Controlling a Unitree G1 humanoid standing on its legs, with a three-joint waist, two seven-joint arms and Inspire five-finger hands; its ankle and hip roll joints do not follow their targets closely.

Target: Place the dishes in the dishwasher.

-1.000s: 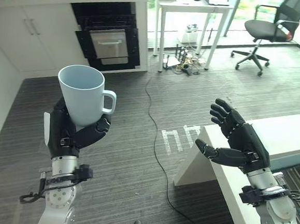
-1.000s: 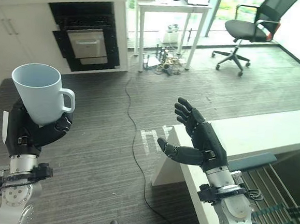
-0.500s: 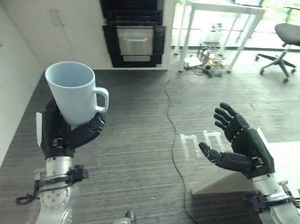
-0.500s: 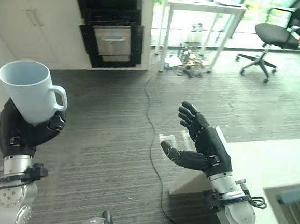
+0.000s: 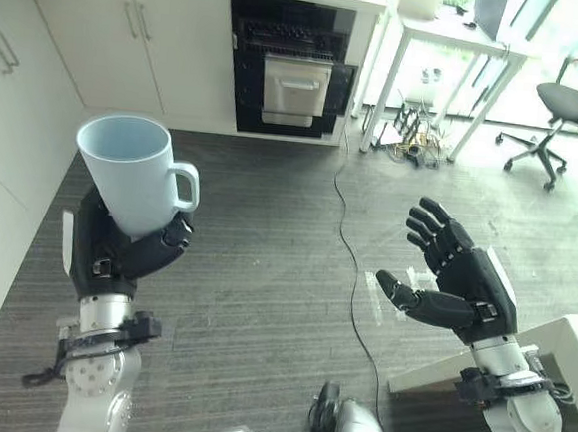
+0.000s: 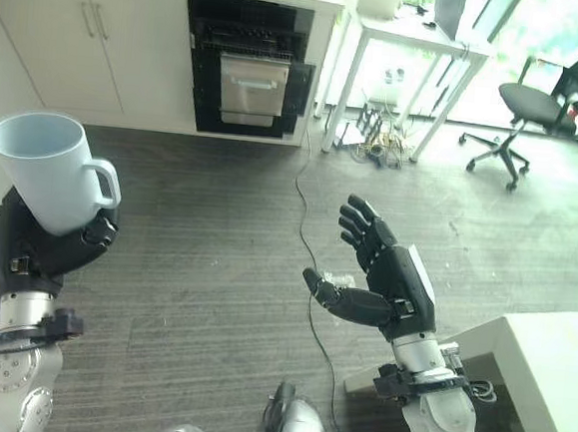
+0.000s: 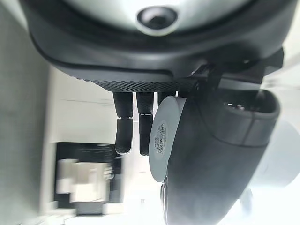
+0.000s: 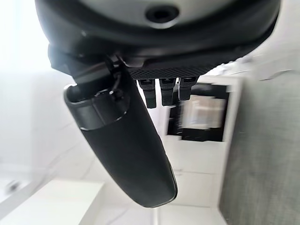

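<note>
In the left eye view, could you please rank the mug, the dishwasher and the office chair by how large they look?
1. Dishwasher
2. Mug, held near the camera in the left hand
3. Office chair, partly cropped

Nearness inflates the mug.

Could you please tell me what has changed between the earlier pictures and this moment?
Mostly the camera has moved: the view has swung left, so the open dishwasher now sits near the top centre and the white counter has slid to the right edge. The left hand still holds the mug upright, fingers curled round it; the right hand stays open and empty. Nothing was taken or let go.
</note>
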